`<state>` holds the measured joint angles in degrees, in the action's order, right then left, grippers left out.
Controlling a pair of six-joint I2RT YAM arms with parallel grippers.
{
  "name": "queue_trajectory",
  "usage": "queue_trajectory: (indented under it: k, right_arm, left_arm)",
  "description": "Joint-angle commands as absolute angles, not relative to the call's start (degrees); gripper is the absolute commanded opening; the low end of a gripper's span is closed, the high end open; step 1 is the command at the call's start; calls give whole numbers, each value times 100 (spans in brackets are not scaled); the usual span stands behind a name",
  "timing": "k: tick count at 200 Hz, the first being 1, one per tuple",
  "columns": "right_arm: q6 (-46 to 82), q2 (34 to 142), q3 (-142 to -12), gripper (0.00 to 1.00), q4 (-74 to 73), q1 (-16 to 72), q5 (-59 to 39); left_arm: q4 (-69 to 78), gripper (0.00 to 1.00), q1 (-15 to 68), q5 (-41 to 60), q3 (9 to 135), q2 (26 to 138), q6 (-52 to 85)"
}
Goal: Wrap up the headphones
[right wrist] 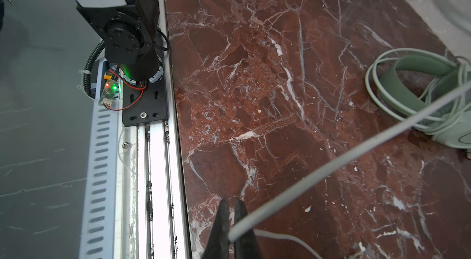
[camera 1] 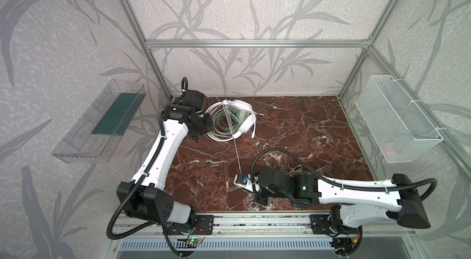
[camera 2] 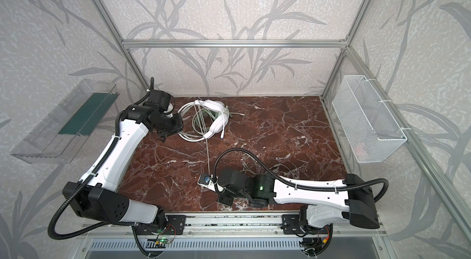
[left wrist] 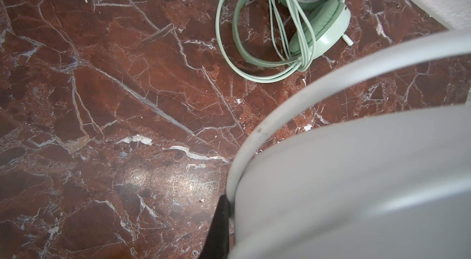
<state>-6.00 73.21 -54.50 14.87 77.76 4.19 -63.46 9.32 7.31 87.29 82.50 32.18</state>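
Observation:
The white headphones (camera 1: 240, 107) (camera 2: 216, 117) hang tilted at the back left, over the mint-green headphones (camera 1: 224, 120) (left wrist: 318, 15) (right wrist: 407, 92), which lie on the table with their cable looped around them. My left gripper (camera 1: 196, 134) (camera 2: 164, 135) is shut on the white set; its band (left wrist: 331, 168) fills the left wrist view beside one dark finger (left wrist: 219, 222). A thin white cable (camera 1: 237, 150) (camera 2: 208, 153) (right wrist: 344, 158) runs taut from the white set to my right gripper (camera 1: 242, 180) (camera 2: 206, 181) (right wrist: 232, 204) near the front middle, which is shut on it.
A clear plastic bin (camera 1: 96, 122) hangs on the left wall and a white wire basket (camera 1: 397, 117) on the right wall. An aluminium rail (camera 1: 254, 222) runs along the marble table's (camera 1: 305, 143) front edge. A loose blue-tipped plug (camera 1: 253, 136) lies beside the headphones.

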Motion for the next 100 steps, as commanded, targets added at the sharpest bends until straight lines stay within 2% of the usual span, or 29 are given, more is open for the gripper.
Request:
queue_trajectory:
  k: [1,100]
  right_arm:
    - [-1206,7024,-5829,0,2399,7916,721]
    - [-2333,6858,-7153,0,3332,7954,1467]
  left_arm:
    - [-5831,0,916,584,8596,8218,3364]
    - [-5750,0,1347,100,7632,8066,3109]
